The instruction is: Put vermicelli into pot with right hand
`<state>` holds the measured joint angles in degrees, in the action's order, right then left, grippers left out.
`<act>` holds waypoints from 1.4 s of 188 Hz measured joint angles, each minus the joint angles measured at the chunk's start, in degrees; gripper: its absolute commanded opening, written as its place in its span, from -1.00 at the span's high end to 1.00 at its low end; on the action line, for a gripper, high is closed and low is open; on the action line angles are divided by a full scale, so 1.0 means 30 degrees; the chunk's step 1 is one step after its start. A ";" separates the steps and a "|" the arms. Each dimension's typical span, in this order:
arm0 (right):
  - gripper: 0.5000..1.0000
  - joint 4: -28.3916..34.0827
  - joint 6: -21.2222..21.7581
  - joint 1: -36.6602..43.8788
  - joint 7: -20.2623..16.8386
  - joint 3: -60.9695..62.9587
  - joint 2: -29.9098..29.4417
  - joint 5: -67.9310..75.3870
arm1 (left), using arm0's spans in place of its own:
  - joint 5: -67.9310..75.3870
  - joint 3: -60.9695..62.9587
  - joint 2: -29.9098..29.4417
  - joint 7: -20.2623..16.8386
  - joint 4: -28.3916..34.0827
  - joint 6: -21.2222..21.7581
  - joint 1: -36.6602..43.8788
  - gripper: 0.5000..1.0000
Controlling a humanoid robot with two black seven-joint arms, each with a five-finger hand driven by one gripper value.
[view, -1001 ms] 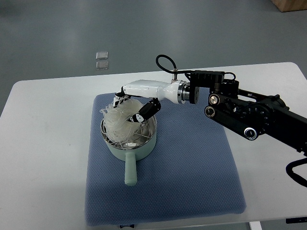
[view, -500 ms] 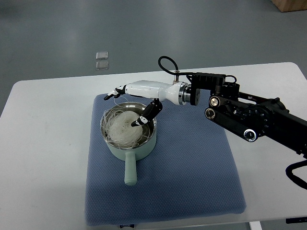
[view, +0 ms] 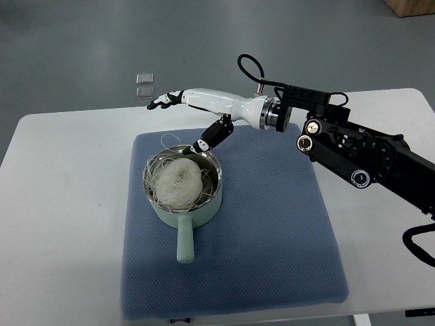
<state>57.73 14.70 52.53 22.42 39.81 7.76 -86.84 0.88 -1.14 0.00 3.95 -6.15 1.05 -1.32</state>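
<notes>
A pale green pot [view: 183,204] with a short handle [view: 183,243] stands on the blue mat [view: 272,251]. A white nest of vermicelli [view: 177,180] lies inside it, with a few loose strands sticking up over the far rim. My right hand [view: 183,119] hovers above and behind the pot, its fingers [view: 163,101] spread out straight and its thumb [view: 207,139] hanging down near the pot's far rim. It holds nothing. The left arm does not show.
The mat lies on a white table [view: 61,204]. Two small clear squares [view: 144,85] sit on the grey floor beyond the table's far edge. My right arm's black links [view: 353,156] stretch over the table's right side.
The hand let the vermicelli go into the pot, opened its fingers, then lifted up and away toward the table's far edge. The noodles settled lower in the pot.
</notes>
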 measured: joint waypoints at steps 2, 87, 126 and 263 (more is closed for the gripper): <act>-0.59 -0.0040 -0.0008 -0.0060 0.0000 0.0116 -0.0002 0.0248 | 0.0000 0.0000 0.0000 0.0000 0.0000 0.0000 0.0000 -1.00; -0.59 -0.4416 -0.2225 -0.1150 0.0138 0.2351 -0.0017 1.2437 | 0.0000 -0.0003 0.0000 0.0000 0.0001 0.0000 0.0000 -1.00; -0.60 -0.6720 -0.3175 -0.1576 0.0065 0.2331 -0.0370 1.6741 | 0.0000 -0.0003 0.0000 0.0000 0.0001 0.0000 0.0001 -1.00; -0.66 -0.8021 -0.3536 -0.3802 0.0776 0.2421 -0.0995 2.2793 | 0.0000 0.0001 0.0000 0.0000 0.0000 0.0000 0.0060 -1.00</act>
<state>33.67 4.09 41.13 24.74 47.07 4.77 -18.46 0.88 -1.14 0.00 3.95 -6.15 1.05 -1.14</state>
